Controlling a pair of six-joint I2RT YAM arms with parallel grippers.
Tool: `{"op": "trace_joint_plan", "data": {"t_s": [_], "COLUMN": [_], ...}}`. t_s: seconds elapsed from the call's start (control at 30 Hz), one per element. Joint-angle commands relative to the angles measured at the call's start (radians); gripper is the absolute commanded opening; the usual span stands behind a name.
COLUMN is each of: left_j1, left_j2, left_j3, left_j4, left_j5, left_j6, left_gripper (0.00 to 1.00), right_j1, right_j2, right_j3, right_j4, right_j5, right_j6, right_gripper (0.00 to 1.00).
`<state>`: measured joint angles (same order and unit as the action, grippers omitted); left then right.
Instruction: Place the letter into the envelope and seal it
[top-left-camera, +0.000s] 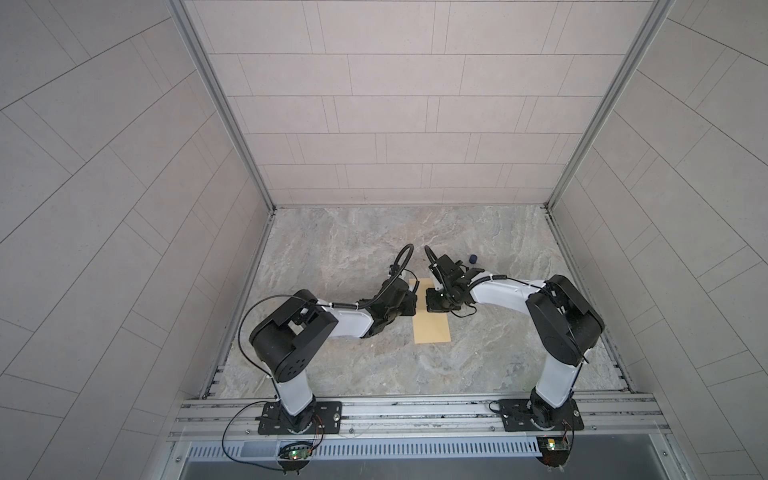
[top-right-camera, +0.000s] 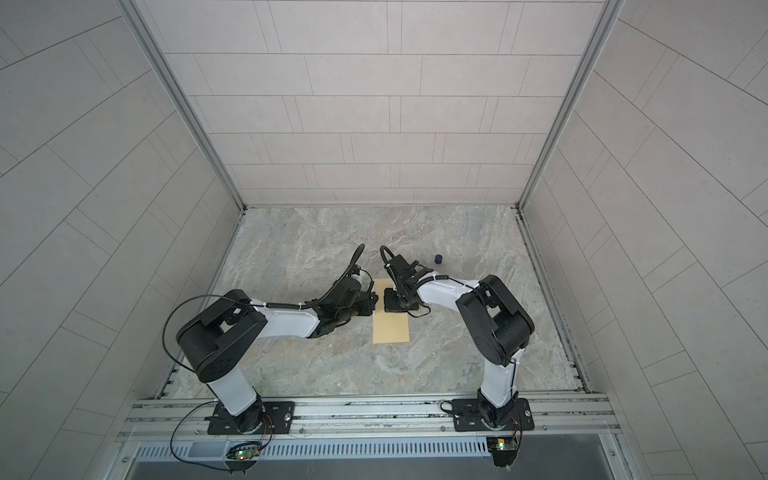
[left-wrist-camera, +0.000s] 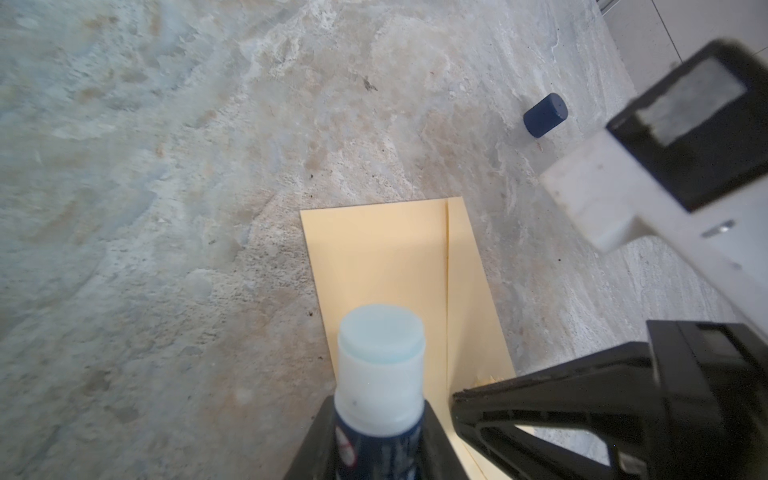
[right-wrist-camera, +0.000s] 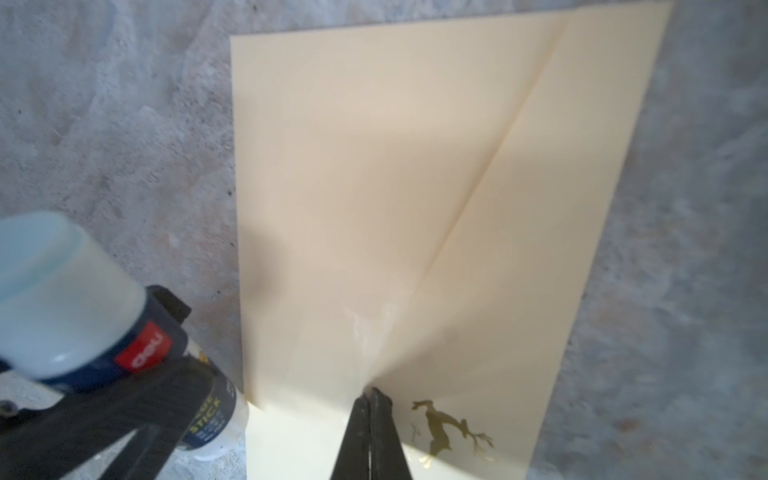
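Our left gripper (left-wrist-camera: 384, 428) is clamped on the uncapped glue stick (left-wrist-camera: 380, 357), poised over the manila envelope (top-left-camera: 432, 328), which lies flat on the marble table (top-left-camera: 332, 257). Our right gripper (right-wrist-camera: 370, 399) has its jaws closed, tips pressing the envelope by its fold. The letter doesn't show. If those 2 tips slip, the glue stroke could drag the envelope or smear the table.

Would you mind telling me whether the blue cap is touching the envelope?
Apart. The left wrist view shows the blue cap on the table, with bare stone between it and the envelope.
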<state>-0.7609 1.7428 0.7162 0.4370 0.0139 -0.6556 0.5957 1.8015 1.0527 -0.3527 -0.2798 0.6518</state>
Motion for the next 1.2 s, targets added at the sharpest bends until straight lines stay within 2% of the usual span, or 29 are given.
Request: {"op": "trace_joint_plan", "data": {"t_s": [0.0,0.47,0.8,1.17], "left_j1": [-0.009,-0.011,-0.016,-0.029], "left_j2": [0.035,0.042,-0.081,0.007], "left_j3": [0.007,0.012,-0.002,0.039], "left_j4": [-0.066,-0.066,-0.040,-0.041], "left_j5": [-0.019,-0.020,0.020,0.065], "left_j6": [0.005,-0.009,-0.036,-0.064], "left_gripper": [0.00,0.00,0.00,0.00], "right_j1": [0.015,0.023,0.021,0.021], "right_j2": [0.011,-0.028,0.004,0.016], "right_j3": [-0.062,-0.137,-0.083,-0.052], "right_j4": [-0.113,-0.085,-0.095,-0.108], "right_j5": [0.002,-0.018,-0.016,-0.021], "right_j6": [-0.003,0.002,-0.014,-0.017], "right_gripper": [0.03,0.02,0.02,0.02]}}
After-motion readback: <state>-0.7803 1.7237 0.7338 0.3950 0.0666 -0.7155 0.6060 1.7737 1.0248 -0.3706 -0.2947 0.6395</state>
